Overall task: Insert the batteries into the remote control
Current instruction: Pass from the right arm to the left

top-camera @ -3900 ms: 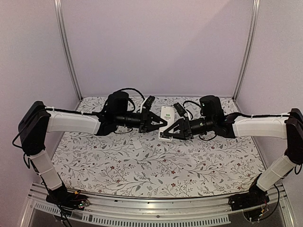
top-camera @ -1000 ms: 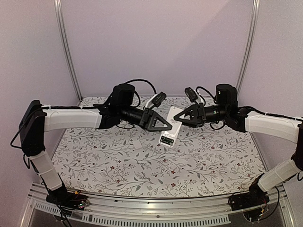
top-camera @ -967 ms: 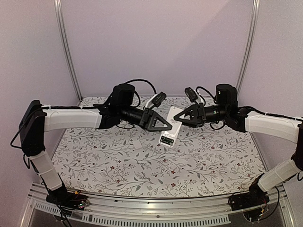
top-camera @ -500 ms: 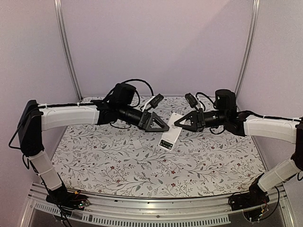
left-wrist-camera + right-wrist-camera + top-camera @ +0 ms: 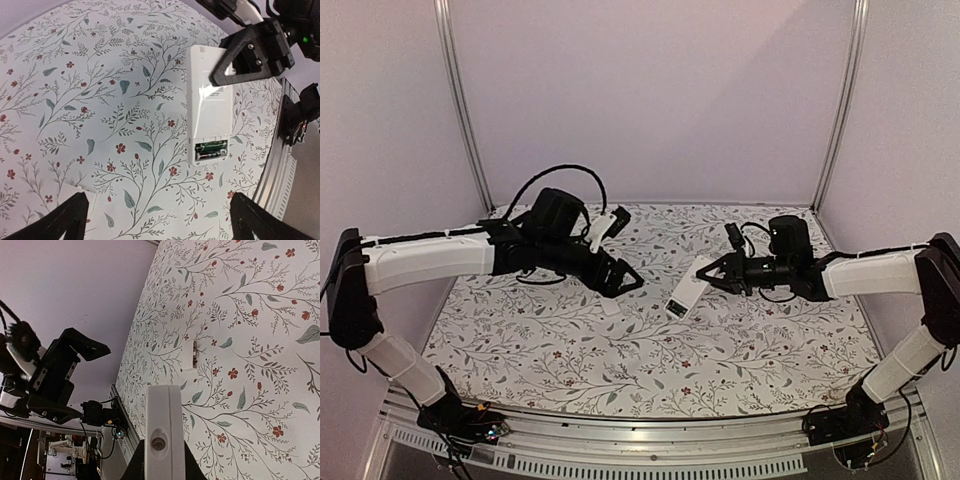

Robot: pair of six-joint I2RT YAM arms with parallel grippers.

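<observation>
My right gripper (image 5: 703, 272) is clamped tight on one end of the remote control (image 5: 209, 107), which hangs tilted over the flowered table (image 5: 770, 350) between the two arms. Its plain white back faces up. The battery bay (image 5: 212, 150) at the free end is uncovered, showing green inside with something dark across it; I cannot tell if those are batteries. My left gripper (image 5: 623, 288) has its jaws spread wide and holds nothing, near the remote. A small white cover plate (image 5: 611, 306) lies flat on the table beneath it.
</observation>
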